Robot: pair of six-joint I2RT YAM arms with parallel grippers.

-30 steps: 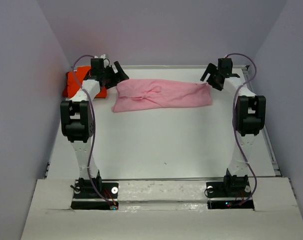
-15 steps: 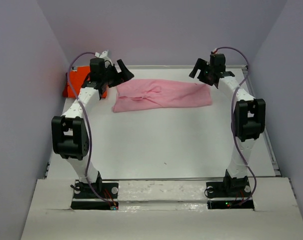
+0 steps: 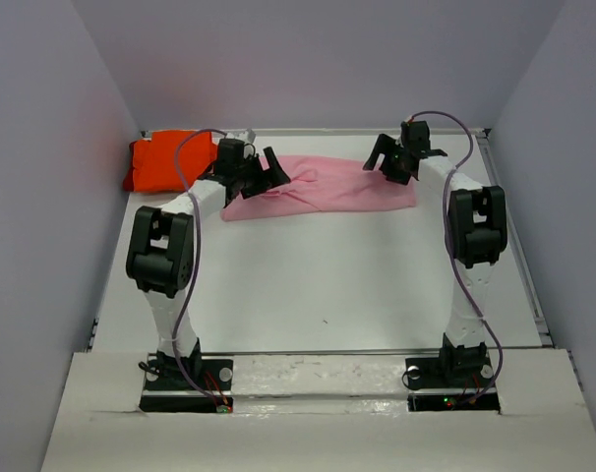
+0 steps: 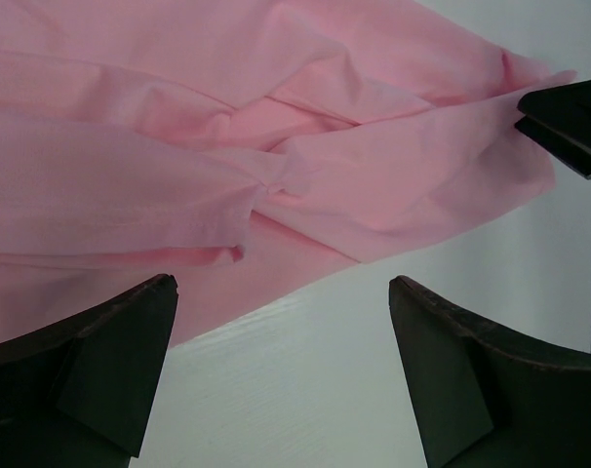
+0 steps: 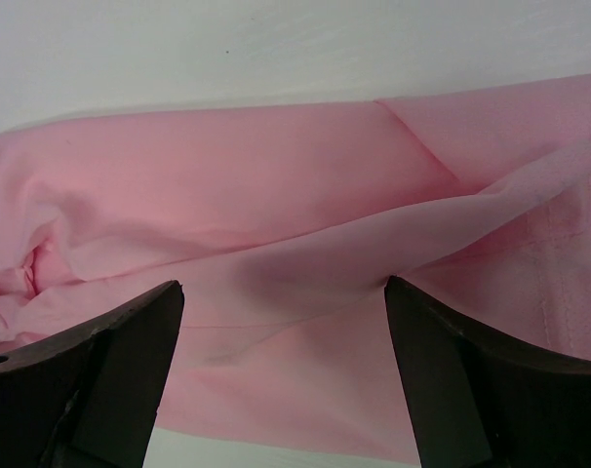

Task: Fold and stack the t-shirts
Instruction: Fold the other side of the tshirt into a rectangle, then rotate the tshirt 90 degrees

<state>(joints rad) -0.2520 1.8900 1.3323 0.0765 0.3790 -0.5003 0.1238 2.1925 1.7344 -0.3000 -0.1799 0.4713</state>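
Note:
The light pink t-shirt (image 3: 327, 185) lies as a crumpled long strip across the far part of the white table (image 3: 318, 285). The bright orange t-shirt (image 3: 165, 162) lies folded in the far left corner. My left gripper (image 3: 270, 169) is open and empty above the pink shirt's left end. In the left wrist view the pink cloth (image 4: 227, 146) lies ahead of the gripper (image 4: 281, 322), with bare table between the fingers. My right gripper (image 3: 387, 159) is open and empty above the shirt's right part. In the right wrist view pink cloth (image 5: 276, 244) lies between the open jaws of the gripper (image 5: 281, 331).
Grey-lilac walls close in the table on the left, far and right sides. A raised rim (image 3: 534, 295) runs along the table's right edge. The right gripper's fingertip (image 4: 569, 122) shows at the right edge of the left wrist view.
Both arms have swung inward. The left gripper moved right, from beside the orange shirt to the pink shirt's left end. The right gripper moved left over the pink shirt.

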